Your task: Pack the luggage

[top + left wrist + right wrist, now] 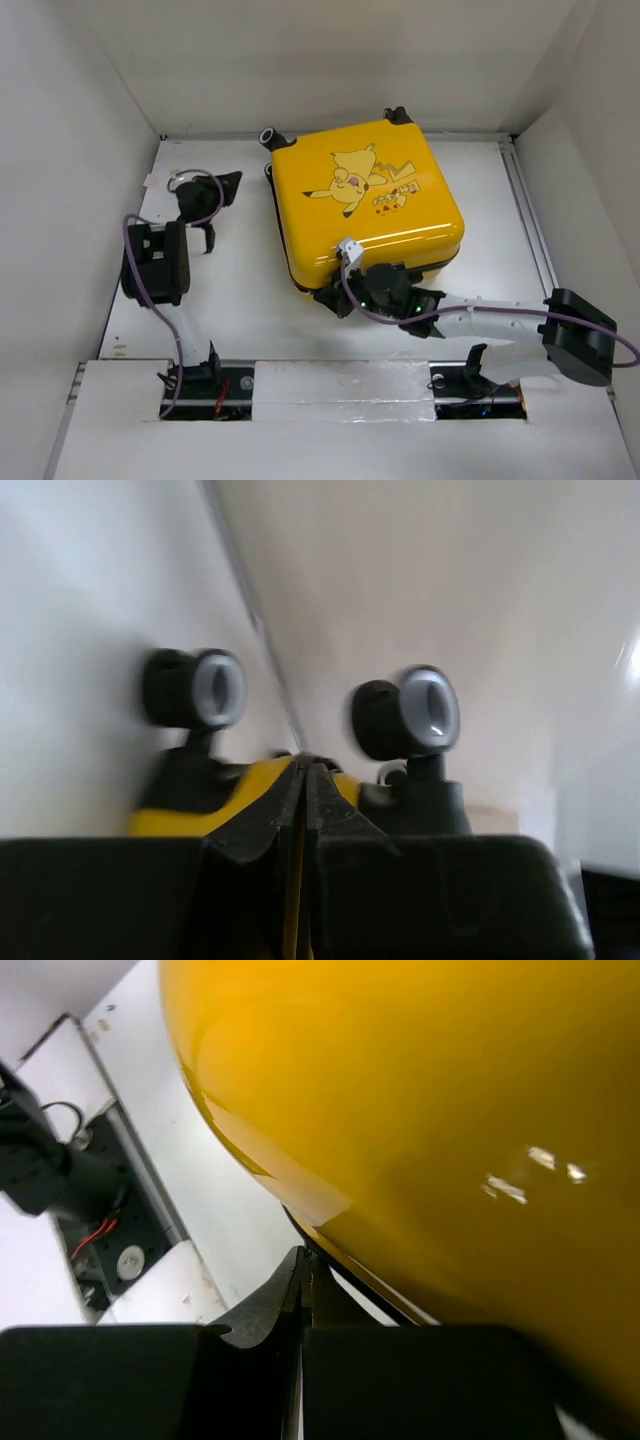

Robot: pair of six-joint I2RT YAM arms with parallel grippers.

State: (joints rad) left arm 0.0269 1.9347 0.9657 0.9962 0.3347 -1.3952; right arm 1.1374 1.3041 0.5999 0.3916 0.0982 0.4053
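The suitcase lies flat and closed on the tabletop, right of centre, slightly turned, with its wheels toward the far wall. The right tool is the nearer one. It is pressed together, and its tip sits at the dark seam by the case's near-left corner; whether it pinches a zip pull I cannot tell. The left tool, also pressed together and empty, stands apart to the left, pointing at the wheels. Any work along the seam looks best left to the right arm.

Suitcase on worktop, upper centre of frame. Left pincer off to its left, apart; right pincer at its lower-left corner.
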